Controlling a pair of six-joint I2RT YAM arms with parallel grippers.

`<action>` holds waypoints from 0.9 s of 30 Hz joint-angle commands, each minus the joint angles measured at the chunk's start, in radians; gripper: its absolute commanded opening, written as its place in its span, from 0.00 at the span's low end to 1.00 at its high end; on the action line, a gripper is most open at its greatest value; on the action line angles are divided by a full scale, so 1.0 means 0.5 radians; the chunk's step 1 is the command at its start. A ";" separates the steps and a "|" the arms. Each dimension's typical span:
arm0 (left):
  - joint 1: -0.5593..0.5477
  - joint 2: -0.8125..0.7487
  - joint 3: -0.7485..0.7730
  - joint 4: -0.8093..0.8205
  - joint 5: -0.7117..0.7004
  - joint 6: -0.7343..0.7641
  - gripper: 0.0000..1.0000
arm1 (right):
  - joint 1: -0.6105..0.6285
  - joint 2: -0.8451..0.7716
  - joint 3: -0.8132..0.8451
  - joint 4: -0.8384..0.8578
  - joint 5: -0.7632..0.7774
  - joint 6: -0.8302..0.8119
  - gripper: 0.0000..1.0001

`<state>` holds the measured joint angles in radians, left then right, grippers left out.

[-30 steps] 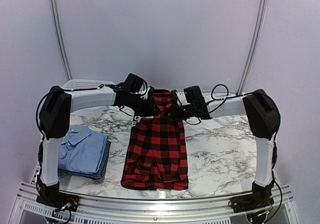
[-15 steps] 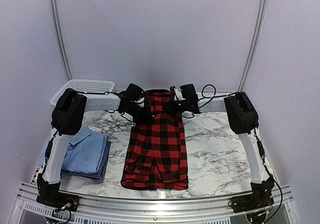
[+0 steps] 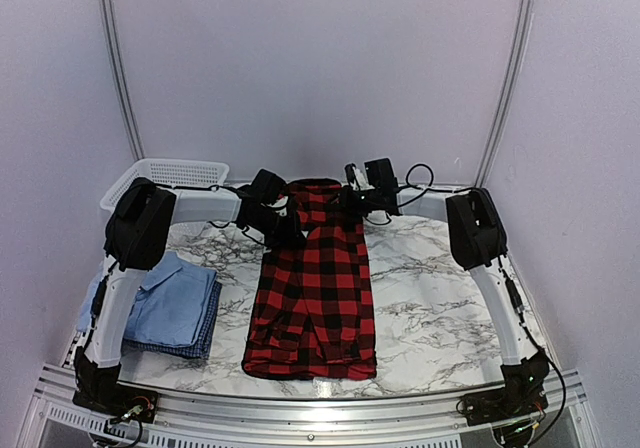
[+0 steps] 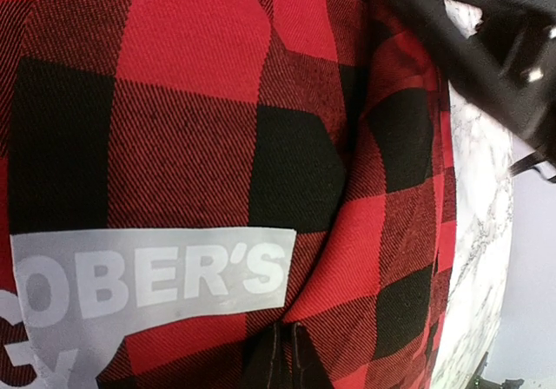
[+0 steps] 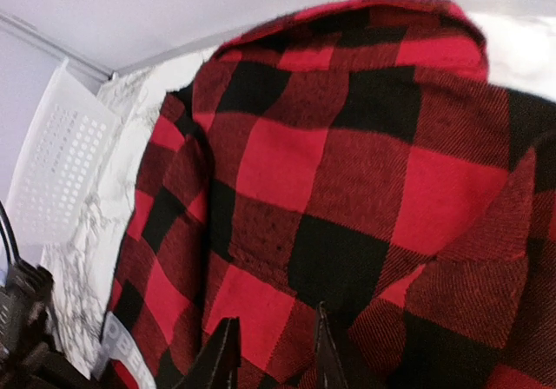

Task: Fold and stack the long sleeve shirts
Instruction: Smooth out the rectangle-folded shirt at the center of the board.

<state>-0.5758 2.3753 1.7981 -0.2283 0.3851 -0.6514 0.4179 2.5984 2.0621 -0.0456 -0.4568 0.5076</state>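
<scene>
Top external view shows a fold in hand: the near hem of the red-and-black plaid flannel shirt lies flat, right of the white mesh basket and nearer than it. The far end lies on the table. To fold well, I judge, both grippers should hold equally. The left gripper pinches the cloth, but the right gripper stands spread. The shirt's long axis runs near to far; I cannot tell the collar end.

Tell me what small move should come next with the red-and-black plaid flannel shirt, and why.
Probably open the left gripper. It alone pinches the far end of the red-and-black plaid flannel shirt; the right gripper stands open above the cloth, so pulling now would skew it.
</scene>
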 commanded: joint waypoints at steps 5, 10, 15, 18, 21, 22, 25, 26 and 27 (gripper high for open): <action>0.004 -0.006 -0.011 0.026 -0.050 -0.007 0.07 | -0.099 -0.205 0.130 -0.152 -0.164 -0.050 0.35; 0.004 -0.012 -0.003 0.027 -0.050 -0.009 0.07 | -0.017 -0.405 -0.148 -0.104 -0.233 -0.055 0.34; 0.004 -0.020 -0.004 0.027 -0.055 -0.009 0.08 | 0.106 -0.535 -0.438 -0.010 -0.274 -0.031 0.35; 0.004 -0.023 -0.006 0.027 -0.059 -0.016 0.08 | 0.156 -0.534 -0.489 -0.010 -0.259 -0.024 0.35; 0.004 -0.029 -0.012 0.026 -0.066 -0.022 0.08 | 0.160 -0.504 -0.512 -0.025 -0.221 -0.018 0.35; 0.004 -0.032 -0.015 0.027 -0.072 -0.023 0.07 | 0.157 -0.486 -0.508 -0.036 -0.207 -0.026 0.35; 0.004 -0.041 -0.025 0.027 -0.083 -0.025 0.07 | 0.157 -0.413 -0.459 -0.101 -0.181 -0.054 0.36; 0.004 -0.041 -0.027 0.030 -0.085 -0.026 0.07 | 0.154 -0.385 -0.432 -0.129 -0.171 -0.063 0.36; 0.004 -0.044 -0.028 0.029 -0.089 -0.024 0.07 | 0.151 -0.353 -0.406 -0.152 -0.158 -0.072 0.36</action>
<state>-0.5758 2.3749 1.7977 -0.2279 0.3744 -0.6643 0.5098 2.3669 1.8042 -0.0792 -0.5667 0.4923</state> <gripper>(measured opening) 0.074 0.357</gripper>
